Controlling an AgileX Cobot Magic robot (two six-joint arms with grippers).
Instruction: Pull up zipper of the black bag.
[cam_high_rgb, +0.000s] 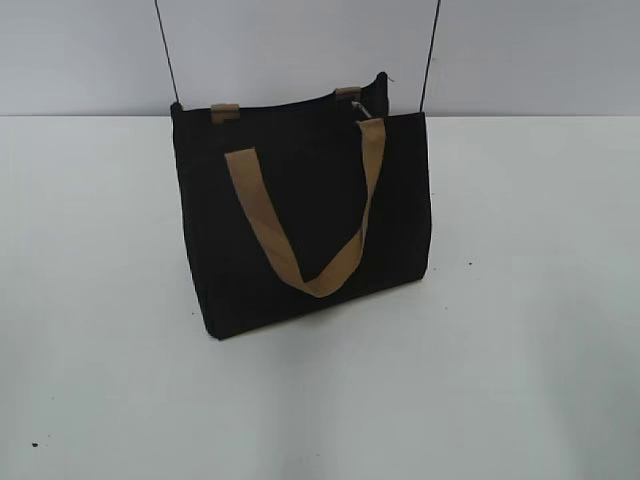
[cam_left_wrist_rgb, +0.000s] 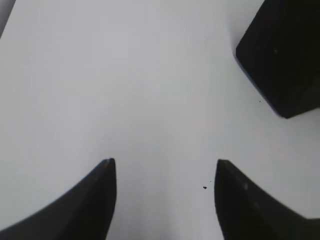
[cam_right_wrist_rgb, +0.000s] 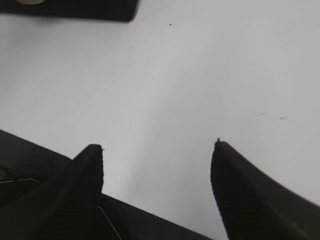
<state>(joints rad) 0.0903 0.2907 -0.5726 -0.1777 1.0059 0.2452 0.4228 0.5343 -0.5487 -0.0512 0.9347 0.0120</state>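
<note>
Our left gripper (cam_left_wrist_rgb: 165, 172) and right gripper (cam_right_wrist_rgb: 157, 157) hang spread apart over bare table (cam_left_wrist_rgb: 125, 75). The black bag (cam_high_rgb: 300, 215) sits ahead-right of one, ahead-left of the other; only our exterior view shows it whole, zipper indistinct.

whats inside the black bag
Cannot tell: the black bag stands upright on the white table, its fabric walls hiding the interior. Only tan handles and its top rim show.

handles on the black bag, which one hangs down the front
The near tan handle, drooping in a long V across the black bag's front panel. The far handle shows only short stubs at the top rim.
</note>
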